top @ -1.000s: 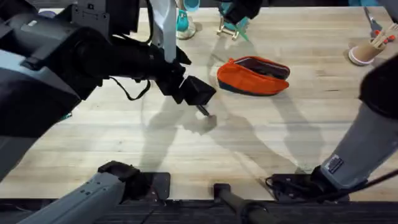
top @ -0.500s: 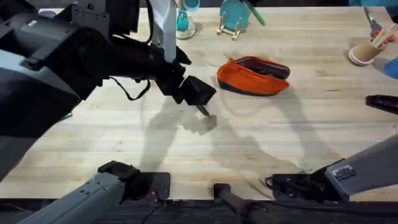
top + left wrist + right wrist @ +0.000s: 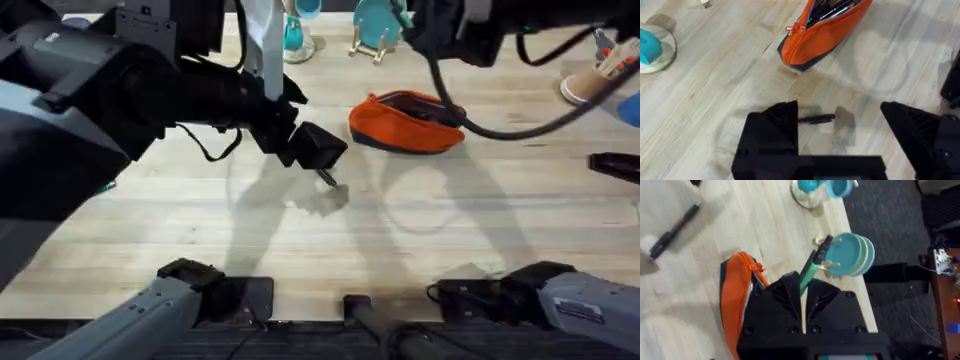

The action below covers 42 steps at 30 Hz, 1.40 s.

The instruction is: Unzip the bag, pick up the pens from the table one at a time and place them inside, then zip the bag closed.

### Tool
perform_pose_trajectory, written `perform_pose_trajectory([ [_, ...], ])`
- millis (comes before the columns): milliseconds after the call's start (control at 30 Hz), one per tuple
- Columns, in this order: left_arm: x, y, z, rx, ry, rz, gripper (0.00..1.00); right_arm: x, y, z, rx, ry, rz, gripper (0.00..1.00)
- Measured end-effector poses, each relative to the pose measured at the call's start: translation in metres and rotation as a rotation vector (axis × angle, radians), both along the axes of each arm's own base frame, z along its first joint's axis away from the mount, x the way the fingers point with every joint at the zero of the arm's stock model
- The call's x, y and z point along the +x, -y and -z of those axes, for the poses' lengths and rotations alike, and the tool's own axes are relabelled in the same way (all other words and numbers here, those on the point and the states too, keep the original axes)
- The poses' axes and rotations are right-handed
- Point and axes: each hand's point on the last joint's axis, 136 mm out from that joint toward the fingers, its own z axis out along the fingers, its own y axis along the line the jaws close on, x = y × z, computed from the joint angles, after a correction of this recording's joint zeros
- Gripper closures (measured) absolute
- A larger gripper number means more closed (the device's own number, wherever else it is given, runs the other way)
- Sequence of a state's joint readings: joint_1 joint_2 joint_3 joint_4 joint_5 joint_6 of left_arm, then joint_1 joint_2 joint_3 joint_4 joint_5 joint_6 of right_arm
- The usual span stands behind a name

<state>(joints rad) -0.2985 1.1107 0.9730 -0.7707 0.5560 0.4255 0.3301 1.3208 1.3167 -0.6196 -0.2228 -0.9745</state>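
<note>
The orange bag (image 3: 405, 122) lies unzipped at the table's (image 3: 450, 230) back middle, its dark lining showing. My right gripper (image 3: 804, 287) is shut on the light green pen (image 3: 812, 270) and is held high behind the bag (image 3: 737, 305); overhead, that arm (image 3: 450, 30) reaches across the back. The black pen (image 3: 328, 180) lies on the wood in front of the bag's left end. My left gripper (image 3: 837, 107) hangs open over the black pen (image 3: 816, 119), one finger on each side, without touching it. The bag (image 3: 825, 30) is farther off.
A teal round stand (image 3: 378, 25) and a teal holder (image 3: 295, 35) sit at the back edge. A pink cup of sticks (image 3: 590, 80) stands at the back right. A black object (image 3: 615, 165) lies at the right edge.
The right arm has risen and shifted a little to the right at the back of the table, carrying the green pen behind the bag. The left arm and black pen have not moved.
</note>
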Motion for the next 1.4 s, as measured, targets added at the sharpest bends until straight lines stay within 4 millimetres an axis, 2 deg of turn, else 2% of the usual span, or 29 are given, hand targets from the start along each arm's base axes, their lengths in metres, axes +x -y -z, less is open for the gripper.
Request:
perform_pose_trajectory([
  [233,0.000,0.000,0.000,0.000,0.000,0.000,0.006,-0.004,0.016,0.008,0.028,-0.044,0.016,0.969],
  [533,0.000,0.000,0.000,0.000,0.000,0.000,0.006,-0.025,0.035,0.045,-0.014,-0.240,0.042,0.969],
  [733,0.000,0.000,0.000,0.000,0.000,0.000,0.006,-0.034,0.043,0.065,-0.100,-0.289,-0.028,0.968],
  [967,0.000,0.000,0.000,0.000,0.000,0.000,0.006,-0.028,0.045,0.093,-0.176,-0.332,-0.096,0.969],
  [1400,0.000,0.000,0.000,0.000,0.000,0.000,0.006,-0.013,0.056,0.165,-0.328,-0.466,-0.166,0.969],
])
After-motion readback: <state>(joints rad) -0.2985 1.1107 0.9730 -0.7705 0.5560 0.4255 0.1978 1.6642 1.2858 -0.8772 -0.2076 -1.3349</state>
